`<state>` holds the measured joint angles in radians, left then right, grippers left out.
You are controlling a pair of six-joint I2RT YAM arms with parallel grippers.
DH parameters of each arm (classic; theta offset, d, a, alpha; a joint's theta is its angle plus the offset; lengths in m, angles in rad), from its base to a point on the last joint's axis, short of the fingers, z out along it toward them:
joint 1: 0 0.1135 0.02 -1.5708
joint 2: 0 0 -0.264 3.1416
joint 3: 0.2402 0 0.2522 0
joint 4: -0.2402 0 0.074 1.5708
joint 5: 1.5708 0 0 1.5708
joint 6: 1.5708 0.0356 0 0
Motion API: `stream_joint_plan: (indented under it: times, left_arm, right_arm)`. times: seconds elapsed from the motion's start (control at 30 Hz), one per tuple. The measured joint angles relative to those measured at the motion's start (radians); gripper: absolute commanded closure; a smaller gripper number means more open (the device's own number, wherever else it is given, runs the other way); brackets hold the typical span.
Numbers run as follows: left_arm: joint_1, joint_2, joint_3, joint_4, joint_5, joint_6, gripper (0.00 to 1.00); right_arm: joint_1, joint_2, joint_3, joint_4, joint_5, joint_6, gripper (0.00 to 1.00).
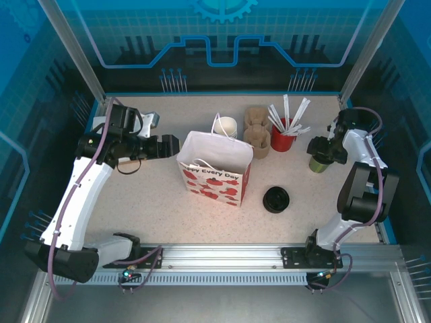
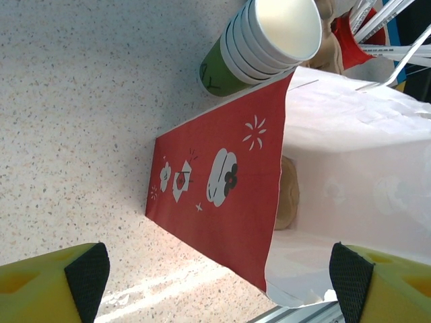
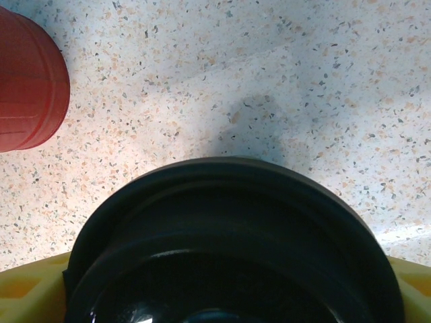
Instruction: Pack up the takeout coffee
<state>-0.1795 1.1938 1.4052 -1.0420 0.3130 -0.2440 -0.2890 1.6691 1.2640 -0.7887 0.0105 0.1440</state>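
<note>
Fingers [image 3: 30, 296] of the right gripper [image 1: 322, 151] clamp the takeout coffee [image 1: 316, 163] at its black lid. The cup stands upright at 3 o'clock from the paper bag [image 1: 214, 176]. The left gripper [image 1: 170, 145], spread wide and empty, faces the bag from 9 o'clock.

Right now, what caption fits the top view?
Right gripper holds the lidded takeout coffee while the open left gripper faces the paper bag.

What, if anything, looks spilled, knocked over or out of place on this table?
Nothing stands out. The paper bag stands upright and open, the coffee cup has its black lid on, the spare lids lie flat, and the table shows no spills.
</note>
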Motion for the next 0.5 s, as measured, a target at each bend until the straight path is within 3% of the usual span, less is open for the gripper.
stream_joint_plan:
  times: [0.27, 0.5]
  left_arm:
    - [-0.003, -0.008, 0.013, -0.058, 0.052, -0.151, 0.17]
    - [-0.072, -0.052, -0.038, -0.047, 0.071, -0.324, 0.22]
  right_arm:
    - [0.000, -0.111, -0.009, -0.034, 0.000, -0.006, 0.17]
    - [0.000, -0.233, -0.048, -0.068, -0.002, 0.008, 0.18]
